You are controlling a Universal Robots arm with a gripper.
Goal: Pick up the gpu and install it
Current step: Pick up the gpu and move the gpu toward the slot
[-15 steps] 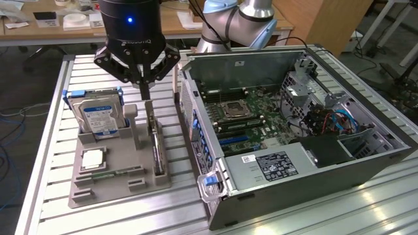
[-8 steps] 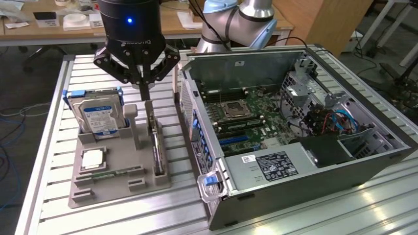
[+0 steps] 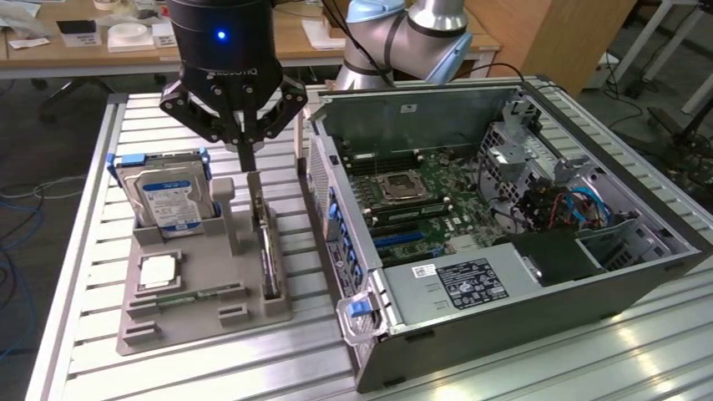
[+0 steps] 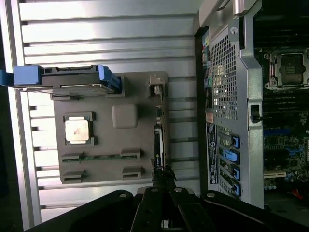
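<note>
The gpu stands on edge in a slot of the grey holder, its silver bracket end pointing up toward the gripper. My gripper hangs straight over that end with its fingers shut together. Whether the tips touch the card I cannot tell. In the wrist view the gpu shows edge-on as a thin dark strip, and the gripper meets its near end. The open computer case lies at the exterior view's right, with its motherboard exposed.
On the grey holder also sit a hard drive in a blue caddy, a CPU and a memory stick. The case's rear wall rises close beside the holder. Slatted aluminium table runs underneath. Desks and cables lie behind.
</note>
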